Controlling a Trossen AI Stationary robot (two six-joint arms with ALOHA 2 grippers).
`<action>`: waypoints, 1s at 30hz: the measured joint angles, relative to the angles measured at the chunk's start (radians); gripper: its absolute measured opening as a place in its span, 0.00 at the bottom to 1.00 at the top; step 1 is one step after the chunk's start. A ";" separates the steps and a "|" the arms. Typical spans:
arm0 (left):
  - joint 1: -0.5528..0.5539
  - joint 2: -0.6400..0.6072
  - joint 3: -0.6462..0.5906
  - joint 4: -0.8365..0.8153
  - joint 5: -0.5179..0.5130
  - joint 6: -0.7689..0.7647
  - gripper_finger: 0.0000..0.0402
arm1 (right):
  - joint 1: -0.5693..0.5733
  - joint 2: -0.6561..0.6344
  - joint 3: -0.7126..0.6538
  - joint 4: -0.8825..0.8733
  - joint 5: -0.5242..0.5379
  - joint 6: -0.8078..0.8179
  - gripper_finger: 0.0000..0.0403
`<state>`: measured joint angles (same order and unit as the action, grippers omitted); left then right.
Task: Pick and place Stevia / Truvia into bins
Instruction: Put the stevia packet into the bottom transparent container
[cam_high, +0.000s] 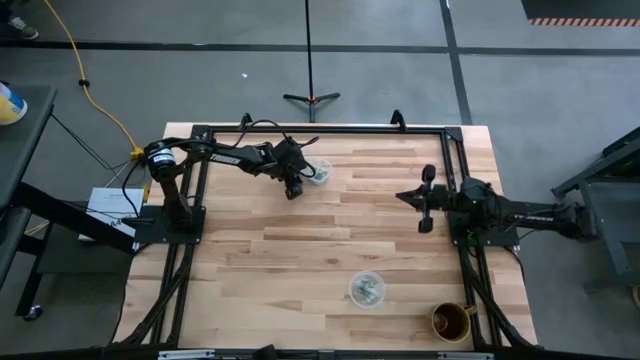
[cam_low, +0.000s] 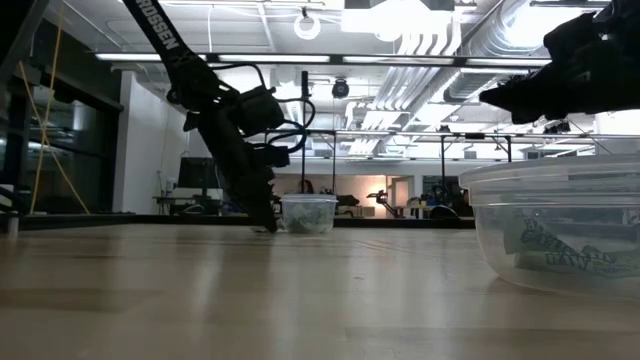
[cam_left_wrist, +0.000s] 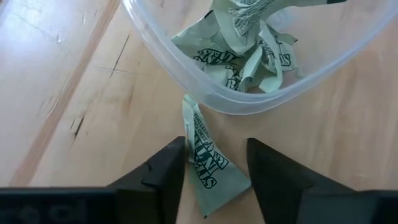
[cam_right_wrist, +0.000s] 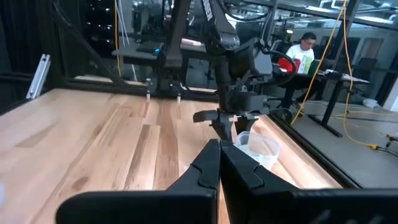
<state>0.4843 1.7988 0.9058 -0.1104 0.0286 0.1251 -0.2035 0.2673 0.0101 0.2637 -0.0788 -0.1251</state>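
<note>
High view looks straight down on the table; low view skims its top; both share the far cup.

We see a pale wooden table on a dark grey floor crossed by dark lines — a yellow cable trails over it, and a black tripod stand sits just behind the table. At table height, we look into a big workshop: bright ceiling lights, white ducts — desks, and a seated person beyond.
</note>
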 joint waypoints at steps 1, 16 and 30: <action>0.000 0.000 0.000 -0.002 0.005 0.002 0.48 | 0.000 -0.016 0.000 -0.009 0.000 0.004 0.00; 0.000 -0.039 -0.003 -0.108 0.053 0.027 0.05 | 0.000 -0.094 0.000 -0.066 0.018 0.012 0.00; -0.149 -0.146 -0.005 -0.073 0.082 -0.025 0.05 | 0.000 -0.094 -0.001 -0.066 0.019 -0.010 0.00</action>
<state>0.3348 1.6524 0.9007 -0.1839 0.1102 0.1005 -0.2031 0.1734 0.0093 0.1977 -0.0597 -0.1352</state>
